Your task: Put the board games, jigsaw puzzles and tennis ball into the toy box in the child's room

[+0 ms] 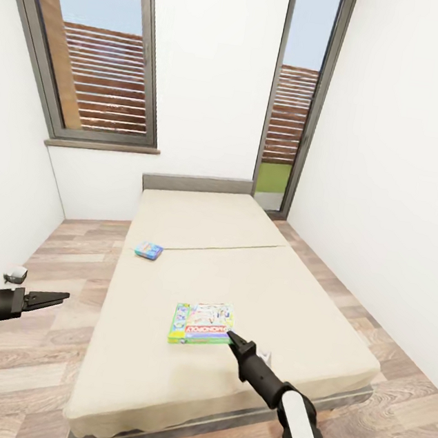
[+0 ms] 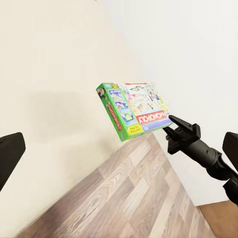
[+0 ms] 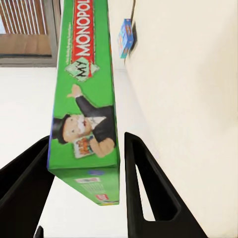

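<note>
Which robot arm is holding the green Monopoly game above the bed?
The right one, probably. The right gripper is already at the edge of the green Monopoly game above the bed, its fingers either side of the box. The left gripper hangs over the floor, off to the side.

Beige bed [image 1: 249, 300] — small blue box [image 1: 148, 250]; Monopoly box [image 1: 201, 322] held above the bed.
</note>
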Motion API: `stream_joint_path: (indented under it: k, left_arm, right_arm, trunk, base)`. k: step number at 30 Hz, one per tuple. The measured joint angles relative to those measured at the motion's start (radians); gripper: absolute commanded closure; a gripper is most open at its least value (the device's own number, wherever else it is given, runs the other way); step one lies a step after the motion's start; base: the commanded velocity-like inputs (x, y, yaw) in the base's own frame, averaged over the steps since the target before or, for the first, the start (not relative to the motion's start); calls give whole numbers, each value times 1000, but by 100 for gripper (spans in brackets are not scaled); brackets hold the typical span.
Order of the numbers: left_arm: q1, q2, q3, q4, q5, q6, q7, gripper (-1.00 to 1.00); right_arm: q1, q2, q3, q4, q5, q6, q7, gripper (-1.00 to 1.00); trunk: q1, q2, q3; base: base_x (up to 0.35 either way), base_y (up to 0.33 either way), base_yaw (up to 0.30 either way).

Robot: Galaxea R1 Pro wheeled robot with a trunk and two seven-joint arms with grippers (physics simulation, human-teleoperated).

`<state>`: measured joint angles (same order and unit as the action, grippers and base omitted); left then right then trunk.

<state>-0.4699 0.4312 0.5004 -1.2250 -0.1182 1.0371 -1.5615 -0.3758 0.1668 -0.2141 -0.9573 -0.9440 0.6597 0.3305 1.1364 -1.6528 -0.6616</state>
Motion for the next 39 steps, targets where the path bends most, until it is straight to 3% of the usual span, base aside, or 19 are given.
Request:
stream_joint_path:
  k: [6, 13, 22, 39]
  left_arm:
    - [0, 0, 0, 0, -1, 0, 0, -100]
    - [-3, -3, -7, 1, -3, 0, 0, -100]
    - [-21, -7, -27, 3, -14, 0, 0, -100]
    - [-25, -7, -29, 1, -19, 0, 0, -100]
  right_arm:
    - [8, -27, 37, -24, -6, 28, 72, 100]
    - [13, -33, 39, -85, -5, 35, 115, 100]
    - [10, -38, 44, -96, -1, 32, 118, 100]
    - [10, -36, 48, -96, 0, 31, 114, 100]
  trunk:
    - [-23, 42, 19]
    - [-50, 91, 41]
    - [-84, 154, 69]
    - [-150, 273, 122]
  base:
    - [0, 0, 0]
    - [0, 0, 0]
    - [0, 0, 0]
    - [0, 0, 0]
